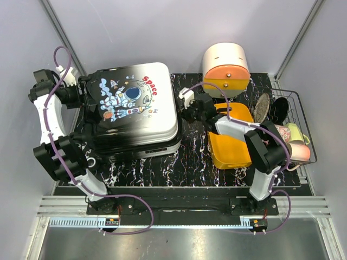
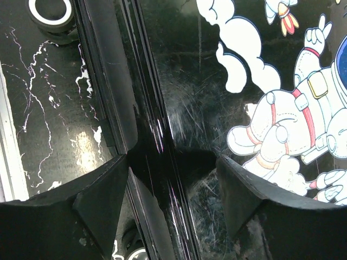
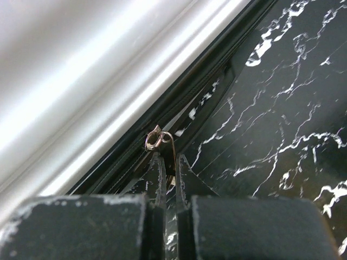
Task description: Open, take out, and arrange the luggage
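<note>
At 9 o'clock side of surface (image 1: 190,157), luggage (image 1: 133,108) lies flat, lid shut. Left fingers (image 2: 103,200) spread, one each side of its 9 o'clock edge. Right fingers (image 3: 154,181) pinch zipper pull (image 3: 157,140) at 3 o'clock edge. Risk: tiny pull may slip out on tug; luggage may slide if not held.

Pale grey walls (image 1: 162,27) close the bench in on three sides, with slanted metal struts (image 1: 58,32) running up the back corners, and the light is soft and even. The table (image 1: 190,157) is black with white marble veins, edged at the front by a ribbed aluminium rail (image 1: 179,205) and, nearer still, a strip of brushed steel (image 1: 179,241).
</note>
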